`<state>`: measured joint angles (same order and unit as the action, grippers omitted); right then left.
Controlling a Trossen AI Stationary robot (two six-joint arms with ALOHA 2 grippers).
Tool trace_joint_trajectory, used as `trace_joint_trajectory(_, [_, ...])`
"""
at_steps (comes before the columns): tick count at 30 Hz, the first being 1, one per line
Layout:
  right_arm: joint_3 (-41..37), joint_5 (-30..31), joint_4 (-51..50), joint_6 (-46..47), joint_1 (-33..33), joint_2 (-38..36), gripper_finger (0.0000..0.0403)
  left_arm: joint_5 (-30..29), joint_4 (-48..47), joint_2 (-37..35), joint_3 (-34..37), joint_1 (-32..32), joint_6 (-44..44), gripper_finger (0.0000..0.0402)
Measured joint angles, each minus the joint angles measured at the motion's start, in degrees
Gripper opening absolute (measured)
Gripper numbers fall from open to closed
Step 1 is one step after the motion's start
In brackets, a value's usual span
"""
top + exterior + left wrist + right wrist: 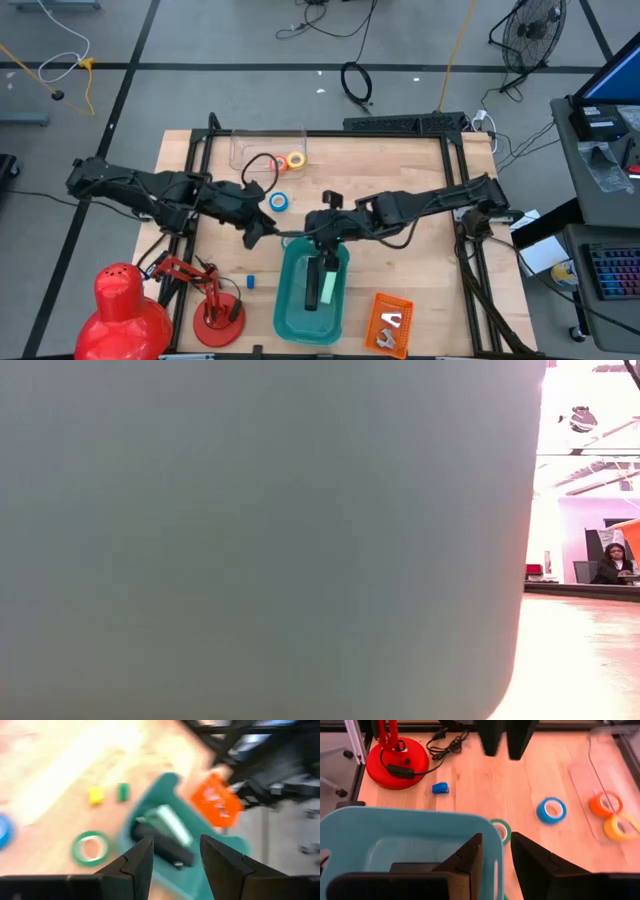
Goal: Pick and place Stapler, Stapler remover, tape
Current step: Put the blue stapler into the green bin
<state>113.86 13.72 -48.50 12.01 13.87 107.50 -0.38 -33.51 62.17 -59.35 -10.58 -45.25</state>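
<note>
A black and pale-green stapler lies in the teal bin at the table's near middle; it also shows in the left wrist view. The stapler remover lies in an orange tray. The green tape lies flat by the bin's far rim, the blue tape farther back, and the orange and yellow tape in a clear container. My left gripper is open and empty above the green tape. My right gripper is open and empty over the bin's far rim.
A red desk lamp with its cord stands at the near left. A small blue block lies left of the bin; yellow and green blocks lie nearby. The bin's wall fills the low view; a person sits far behind.
</note>
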Motion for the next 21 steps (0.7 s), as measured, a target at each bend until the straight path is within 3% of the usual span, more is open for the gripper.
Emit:
trace_joint_trajectory(7, [-0.04, 0.17, -6.53, 9.40, -0.02, -2.16, 0.0093, -1.18, -11.03, 0.29, 0.00, 5.27, 2.71, 0.0163])
trace_joint_trajectory(11, [-0.02, 1.49, -10.04, 13.04, 0.00, -2.22, 0.0093, 0.74, -19.73, 0.40, 0.00, 6.22, -0.21, 0.0163])
trace_joint_trajectory(18, [-0.04, 2.96, -11.74, 14.29, -0.02, -2.18, 0.0089, 1.80, -37.45, 0.52, 0.00, 1.02, -19.20, 0.0163])
trace_joint_trajectory(21, [-0.04, 4.59, -11.77, 14.16, -0.02, -2.18, 0.0089, 0.62, -38.17, 0.50, 0.00, -3.17, -27.17, 0.0163])
